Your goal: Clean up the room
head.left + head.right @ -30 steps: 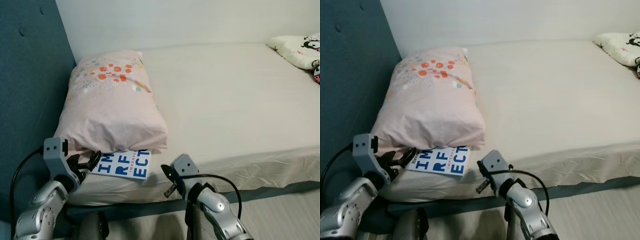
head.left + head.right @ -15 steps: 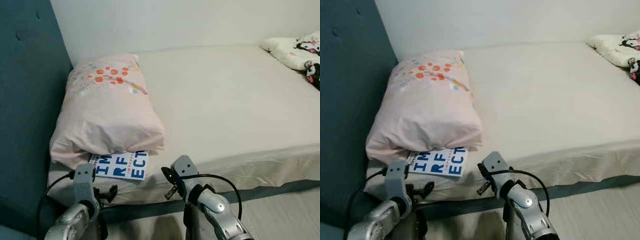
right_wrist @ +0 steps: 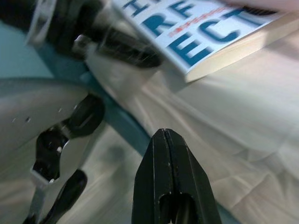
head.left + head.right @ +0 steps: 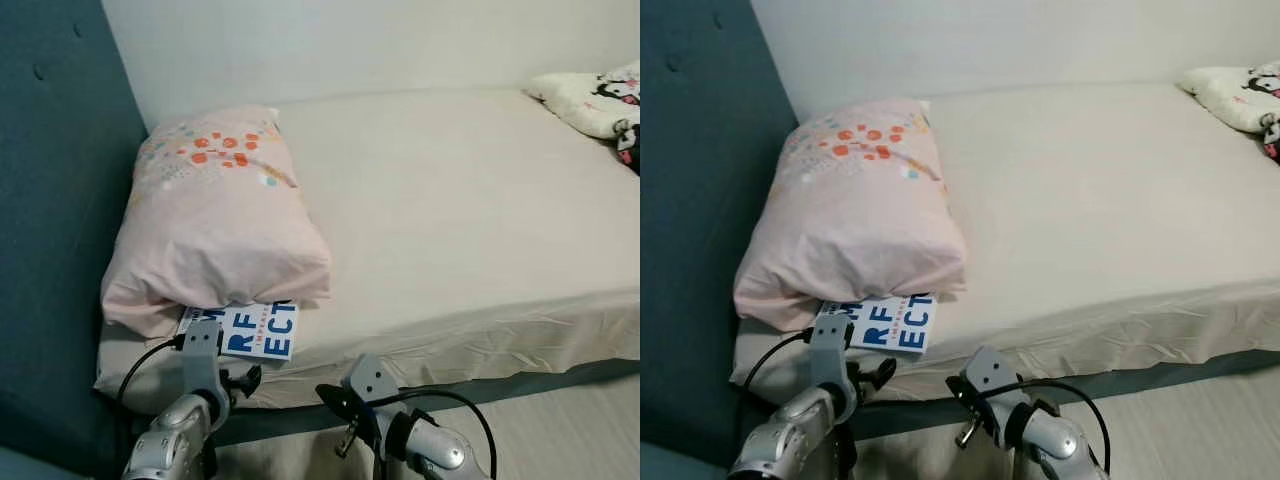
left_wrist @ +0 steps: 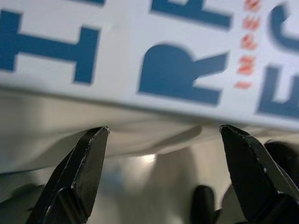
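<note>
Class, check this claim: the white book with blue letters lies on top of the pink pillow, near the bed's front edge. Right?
Not right. The book lies partly under the pink pillow, not on top of it; its end sticks out near the bed's front edge. The left eye view shows this.

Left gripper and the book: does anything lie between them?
No. In the left wrist view, the open left gripper faces the book with just bare bed sheet between.

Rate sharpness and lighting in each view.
Left and right eye views: evenly lit, soft. Left wrist view: book lettering blurred from closeness, a small glare spot under it, open left end effector. Right wrist view: motion-smeared background, shut right end effector sharper.
</note>
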